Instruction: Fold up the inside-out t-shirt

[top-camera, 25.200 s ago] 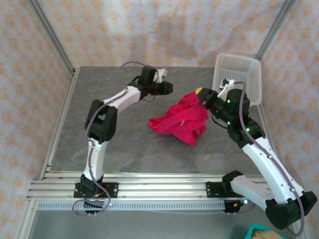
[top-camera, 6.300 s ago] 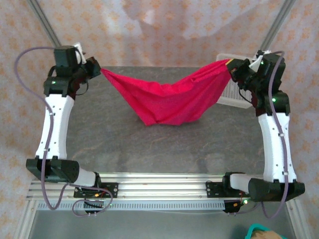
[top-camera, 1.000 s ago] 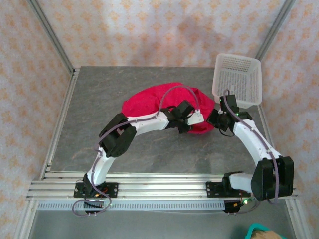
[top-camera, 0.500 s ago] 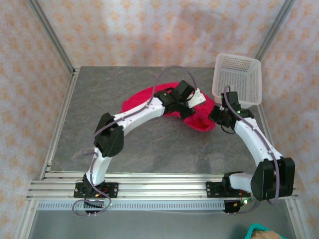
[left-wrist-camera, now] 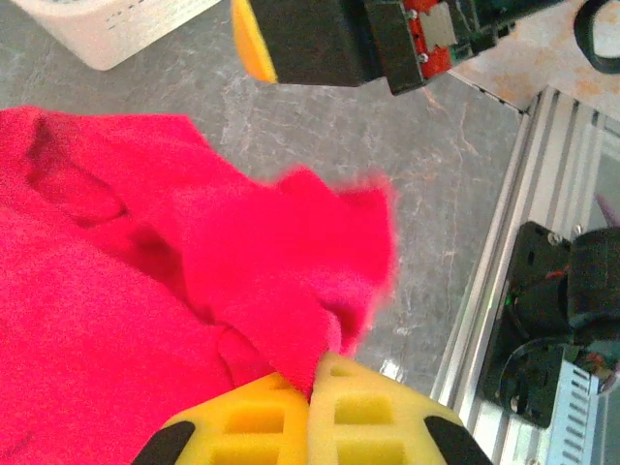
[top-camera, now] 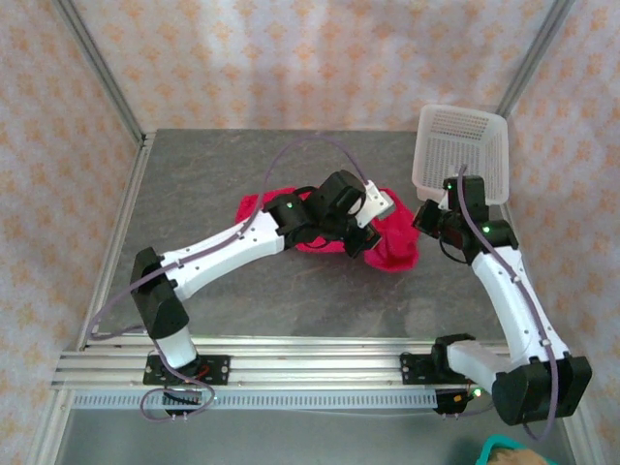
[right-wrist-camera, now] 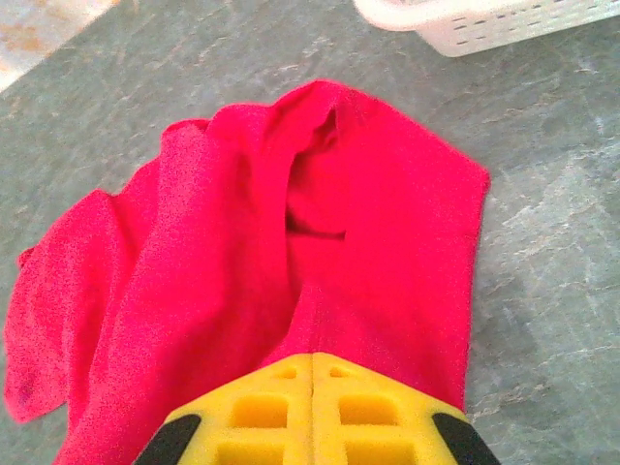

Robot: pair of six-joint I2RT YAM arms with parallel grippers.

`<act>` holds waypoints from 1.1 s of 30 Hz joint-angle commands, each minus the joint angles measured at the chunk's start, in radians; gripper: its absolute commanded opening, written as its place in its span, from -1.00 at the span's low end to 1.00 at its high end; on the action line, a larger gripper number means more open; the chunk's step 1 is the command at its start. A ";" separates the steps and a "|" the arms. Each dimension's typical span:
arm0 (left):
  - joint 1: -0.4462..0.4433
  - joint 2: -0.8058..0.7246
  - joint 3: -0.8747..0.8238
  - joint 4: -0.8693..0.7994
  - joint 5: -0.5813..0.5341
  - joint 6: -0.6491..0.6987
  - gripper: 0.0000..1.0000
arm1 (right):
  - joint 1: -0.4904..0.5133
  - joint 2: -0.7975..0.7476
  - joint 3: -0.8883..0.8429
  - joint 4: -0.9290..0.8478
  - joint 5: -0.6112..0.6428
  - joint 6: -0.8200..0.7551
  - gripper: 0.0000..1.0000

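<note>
Top view: red-pink t-shirt lies bunched on the grey table, centre-right, rumpled, not flat. L arm reaches across from the near-left base; left gripper is up off the table, holding up the shirt's near-right part. R arm comes in from the right; right gripper sits at the shirt's right edge. White mesh basket stands at the far-right corner, near that gripper, apart from the fabric. The two grippers are near each other w/ a hump of cloth betw. them. Finger state not readable from this angle. Left wrist view: left gripper has its yellow pads pressed together w/ a peak of t-shirt fabric pinched in the seam, i.e. clenched on the shirt. Cloth rises to the pads from a creased mass at left; bare table at right, then the alu. rail. Right gripper shows at top, black body w/ a yellow finger, above the cloth; basket corner at top left. Right wrist view: right gripper pads closed flush, t-shirt fabric running into them, i.e. grasping the shirt. Cloth spreads away in long creases w/ a dark pocket fold near mid. Table shows around it; basket edge at top right, not touching the fabric.
</note>
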 commanded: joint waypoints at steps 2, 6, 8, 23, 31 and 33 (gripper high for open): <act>0.057 0.243 0.117 -0.035 0.086 -0.139 -1.00 | -0.006 0.132 -0.025 0.107 0.083 0.017 -1.00; 0.089 0.404 0.174 0.008 0.129 -0.223 -1.00 | -0.006 0.248 -0.013 0.126 0.096 0.032 -1.00; 0.093 0.421 0.156 0.066 0.131 -0.268 -1.00 | -0.006 0.231 -0.023 0.100 0.085 0.040 -1.00; 0.205 0.460 0.197 0.023 0.130 -0.386 -1.00 | 0.218 -0.157 -0.407 0.199 -0.062 0.300 -0.23; 0.206 0.446 0.168 0.017 0.124 -0.379 -1.00 | 0.343 0.082 -0.365 0.360 -0.005 0.330 0.03; 0.206 0.441 0.163 0.014 0.123 -0.374 -1.00 | 0.349 0.136 -0.353 0.373 0.007 0.327 0.01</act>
